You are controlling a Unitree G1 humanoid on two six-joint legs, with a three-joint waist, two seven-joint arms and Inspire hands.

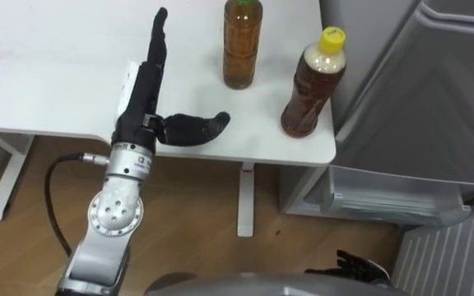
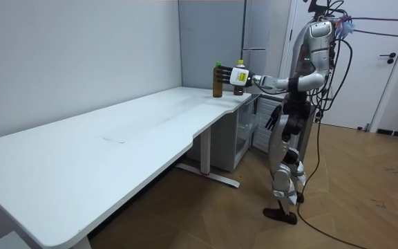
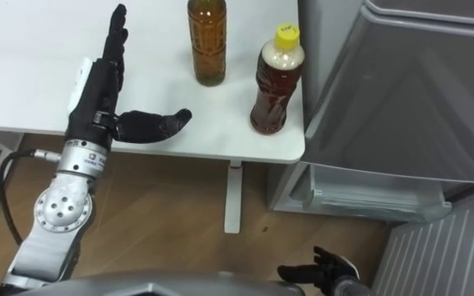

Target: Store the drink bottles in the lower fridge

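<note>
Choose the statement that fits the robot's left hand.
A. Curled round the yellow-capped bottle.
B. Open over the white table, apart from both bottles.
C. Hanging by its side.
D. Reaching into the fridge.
B: the left hand is stretched with straight fingers over the white table, with a clear gap to the yellow-capped bottle and the other bottle.

head cameras down on table (image 1: pixel 56 66), room camera afar
</note>
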